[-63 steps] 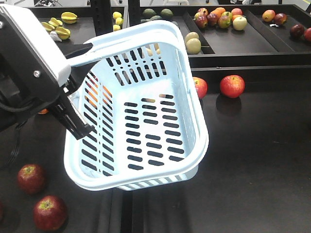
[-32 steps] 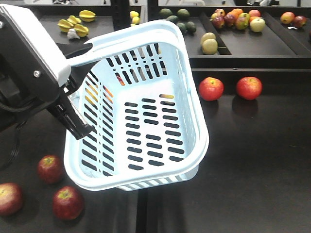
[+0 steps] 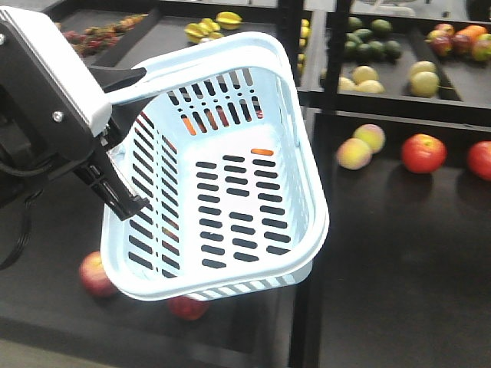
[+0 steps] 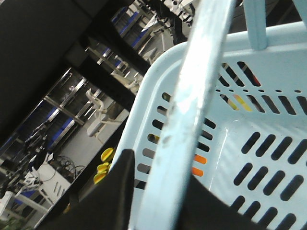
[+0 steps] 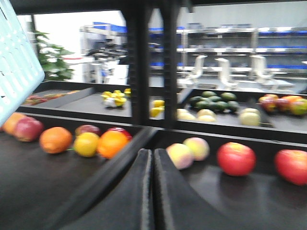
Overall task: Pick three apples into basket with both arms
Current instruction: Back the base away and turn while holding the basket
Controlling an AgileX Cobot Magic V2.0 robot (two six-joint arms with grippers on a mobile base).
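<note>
Above dark shelving point(image 3: 399, 253), left gripper point(image 4: 160, 201) clamps the basket point(image 3: 316, 201) handle; right gripper point(image 5: 152, 191) pressed closed, empty.

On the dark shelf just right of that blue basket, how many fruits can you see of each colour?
Red fruits: 2
Pale yellow-pink fruits: 2
Total right of the basket: 4

A black worktop point(image 3: 399, 261) runs below raised black trays point(image 3: 460, 86), divided by black upright posts point(image 5: 144, 72); a pale strip of floor point(image 3: 46, 357) edges it; beyond, brightly lit grey shelving with blue rails point(image 5: 240, 48); a leafy plant point(image 5: 53, 60) at the left.
</note>
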